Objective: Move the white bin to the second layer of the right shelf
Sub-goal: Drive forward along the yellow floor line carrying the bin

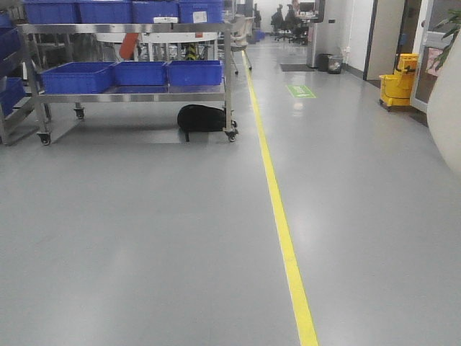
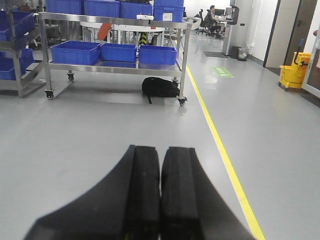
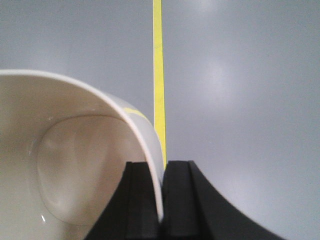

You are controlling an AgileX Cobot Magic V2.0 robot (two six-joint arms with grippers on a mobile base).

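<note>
The white bin (image 3: 75,165) fills the lower left of the right wrist view, its glossy cream inside and rounded base facing the camera. It is held off the ground over grey floor (image 3: 250,100). The right gripper (image 3: 164,170) is clamped on the bin's rim, one black finger inside the wall and one outside. A yellow floor line (image 3: 158,60) runs straight ahead past the rim. The left gripper (image 2: 160,150) is clenched, its two black fingers pressed together with nothing between them. Further off stands a wheeled steel rack (image 1: 130,29) carrying blue crates (image 1: 79,76). A black bag (image 1: 203,117) lies under it. A yellow mop bucket (image 1: 397,86) stands by the right wall.
</note>
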